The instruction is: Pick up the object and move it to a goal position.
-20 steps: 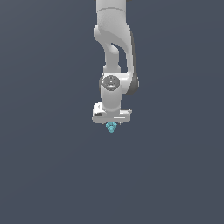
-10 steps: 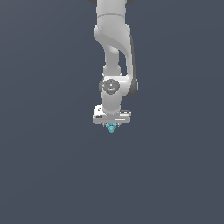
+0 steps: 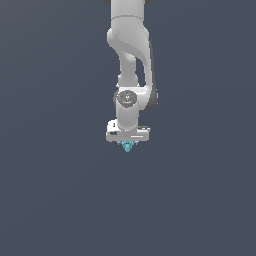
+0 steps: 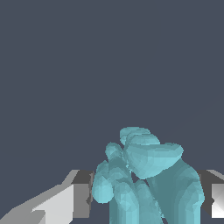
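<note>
The object (image 3: 128, 146) is a tiny cyan-turquoise knobbly lump. In the exterior view it sticks out just under the white hand of the arm, in the middle of the picture. My gripper (image 3: 128, 145) points straight down and is shut on it. In the wrist view the object (image 4: 146, 179) fills the space between the two fingers; one grey-white finger (image 4: 65, 203) presses on one side and the other finger (image 4: 214, 197) on the opposite side. The fingertips themselves show on both sides of the lump.
The white arm (image 3: 131, 60) hangs down from above the hand. Behind and below everything is a plain dark grey-blue ground (image 3: 60, 200) with no other object or marker in view.
The arm with the object held in it has barely moved in the exterior view. The grip has not changed.
</note>
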### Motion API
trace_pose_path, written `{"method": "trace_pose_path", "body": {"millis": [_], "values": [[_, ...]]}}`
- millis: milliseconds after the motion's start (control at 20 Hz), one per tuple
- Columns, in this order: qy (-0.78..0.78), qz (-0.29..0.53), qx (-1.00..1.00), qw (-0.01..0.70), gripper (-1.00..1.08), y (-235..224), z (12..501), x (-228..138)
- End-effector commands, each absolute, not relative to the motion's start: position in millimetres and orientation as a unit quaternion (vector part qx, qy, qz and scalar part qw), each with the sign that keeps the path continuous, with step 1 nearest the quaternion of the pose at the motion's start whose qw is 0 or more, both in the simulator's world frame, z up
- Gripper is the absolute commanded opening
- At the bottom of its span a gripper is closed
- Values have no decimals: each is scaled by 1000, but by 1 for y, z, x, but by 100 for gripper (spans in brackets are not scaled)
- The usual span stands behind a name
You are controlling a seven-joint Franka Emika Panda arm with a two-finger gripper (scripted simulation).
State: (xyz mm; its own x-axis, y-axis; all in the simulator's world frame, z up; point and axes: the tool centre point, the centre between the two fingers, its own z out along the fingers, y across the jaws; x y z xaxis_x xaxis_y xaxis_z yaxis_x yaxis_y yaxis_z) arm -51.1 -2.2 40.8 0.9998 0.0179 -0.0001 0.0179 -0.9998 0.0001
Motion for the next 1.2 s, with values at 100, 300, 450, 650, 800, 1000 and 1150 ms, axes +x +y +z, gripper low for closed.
{"method": "trace_pose_path", "body": {"millis": [100, 300, 450, 650, 800, 1000, 1150], "values": [[9, 0, 1000, 0, -100, 10, 42, -52], [9, 0, 1000, 0, -100, 33, 45, -54], [9, 0, 1000, 0, -100, 57, 48, -57], [9, 0, 1000, 0, -100, 100, 54, -60], [9, 0, 1000, 0, -100, 138, 59, -63], [9, 0, 1000, 0, -100, 182, 65, -65], [9, 0, 1000, 0, -100, 208, 68, -66]]}}
